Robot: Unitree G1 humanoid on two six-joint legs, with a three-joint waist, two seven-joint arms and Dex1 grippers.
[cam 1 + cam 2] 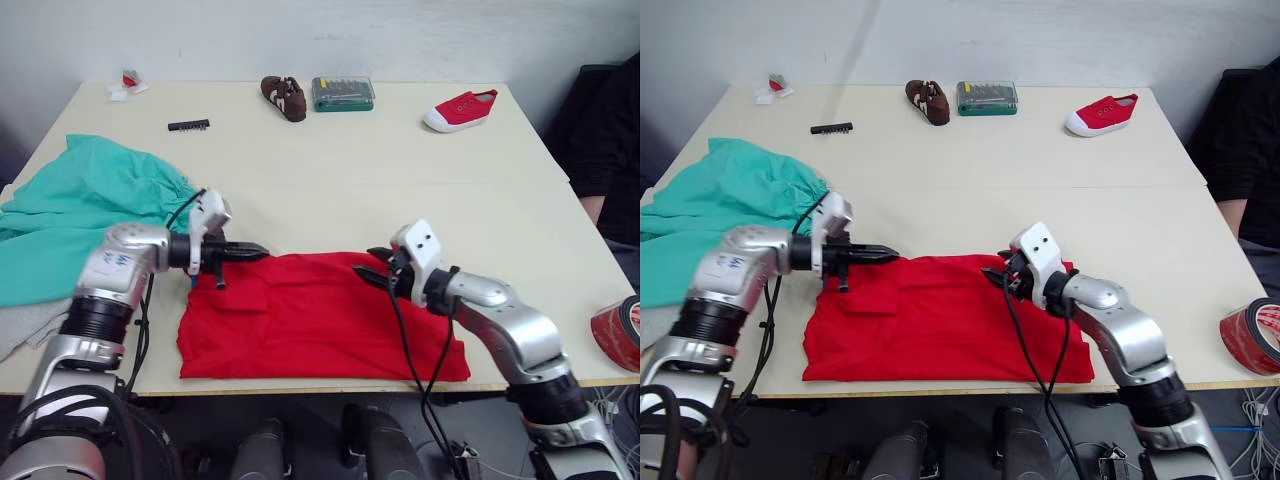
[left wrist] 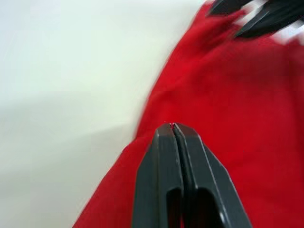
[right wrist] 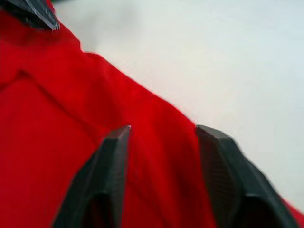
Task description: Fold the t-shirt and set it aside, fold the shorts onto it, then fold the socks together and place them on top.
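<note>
The red t-shirt (image 1: 320,315) lies flattened near the table's front edge. My left gripper (image 1: 255,254) is shut at the shirt's far left edge, and a sliver of red cloth shows between its fingertips (image 2: 172,126). My right gripper (image 1: 368,272) is open over the shirt's far right edge, with cloth under its fingers (image 3: 116,142) and nothing pinched. The teal shorts (image 1: 85,210) lie bunched on the left of the table. A light grey piece, the socks (image 1: 22,328), peeks out beside them at the front left.
Along the far side sit a brown shoe (image 1: 284,97), a green bit case (image 1: 342,93), a red sneaker (image 1: 460,109) and a black bit strip (image 1: 188,125). A red tape roll (image 1: 618,335) lies at the front right. A person in dark clothes (image 1: 610,140) is at the right.
</note>
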